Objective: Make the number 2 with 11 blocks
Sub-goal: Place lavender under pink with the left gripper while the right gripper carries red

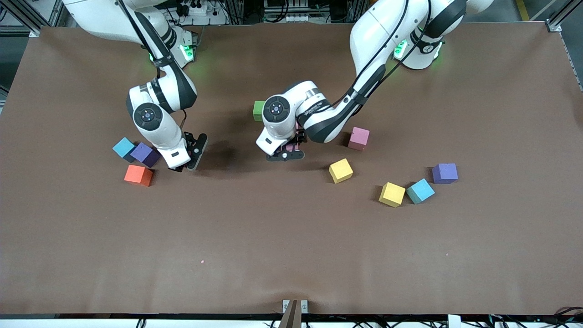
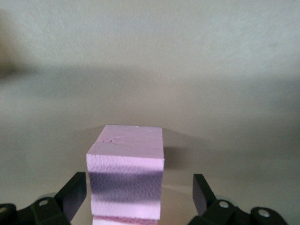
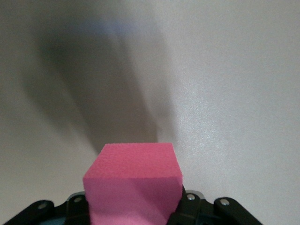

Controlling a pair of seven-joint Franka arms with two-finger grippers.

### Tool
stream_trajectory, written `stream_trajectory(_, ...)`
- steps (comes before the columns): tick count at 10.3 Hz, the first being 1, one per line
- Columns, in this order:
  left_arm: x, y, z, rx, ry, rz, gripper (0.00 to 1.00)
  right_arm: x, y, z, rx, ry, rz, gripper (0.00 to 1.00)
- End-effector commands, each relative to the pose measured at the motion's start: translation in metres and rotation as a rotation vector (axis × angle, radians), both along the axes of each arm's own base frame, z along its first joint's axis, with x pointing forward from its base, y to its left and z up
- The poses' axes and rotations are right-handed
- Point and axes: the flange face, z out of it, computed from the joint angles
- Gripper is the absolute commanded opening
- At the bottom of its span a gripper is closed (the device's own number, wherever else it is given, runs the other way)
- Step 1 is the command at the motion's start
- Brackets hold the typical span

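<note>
Nearest the front camera on the brown counter (image 1: 291, 237) toward the left arm's end sit a yellow block (image 1: 392, 194) touching a light blue block (image 1: 420, 191), then a purple block (image 1: 445, 173) and another yellow block (image 1: 340, 171); toward the right arm's end an orange block (image 1: 138, 175), a second purple block (image 1: 145, 154) and a second blue block (image 1: 124, 148) cluster. Right gripper (image 3: 136, 213), just beside that cluster, is clenched on a hot pink block (image 3: 133, 185). Farther up, left gripper (image 2: 140, 197) at mid-counter is released with fingers (image 2: 75, 190) apart from a pale pink block (image 2: 126, 173), with another pink block (image 1: 358, 138) near and a green block (image 1: 258, 110) farthest
</note>
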Motion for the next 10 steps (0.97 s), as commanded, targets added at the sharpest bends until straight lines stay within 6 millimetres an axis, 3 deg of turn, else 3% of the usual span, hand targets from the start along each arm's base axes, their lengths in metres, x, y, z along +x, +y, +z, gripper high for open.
stream_trajectory(1,0.007,0.012,0.039,0.027,-0.007,0.062,1.0,-0.008,0.02,0.021,0.013,-0.01,0.045,0.23)
stream_trajectory(3,0.054,0.056,0.052,0.051,-0.024,0.291,1.0,-0.012,0.047,0.026,0.022,-0.028,0.091,0.23)
stream_trajectory(4,0.07,0.08,0.044,0.078,-0.015,0.372,1.0,-0.016,0.067,0.031,0.03,-0.039,0.122,0.23)
stream_trajectory(6,0.116,0.146,0.046,0.092,-0.013,0.486,1.0,-0.024,0.114,0.036,0.045,-0.063,0.185,0.23)
stream_trajectory(7,0.121,0.172,0.034,0.107,0.005,0.509,1.0,-0.033,0.138,0.036,0.05,-0.07,0.162,0.23)
stream_trajectory(10,0.106,0.201,0.018,0.104,-0.001,0.545,1.0,-0.05,0.206,0.02,0.066,-0.074,0.137,0.23)
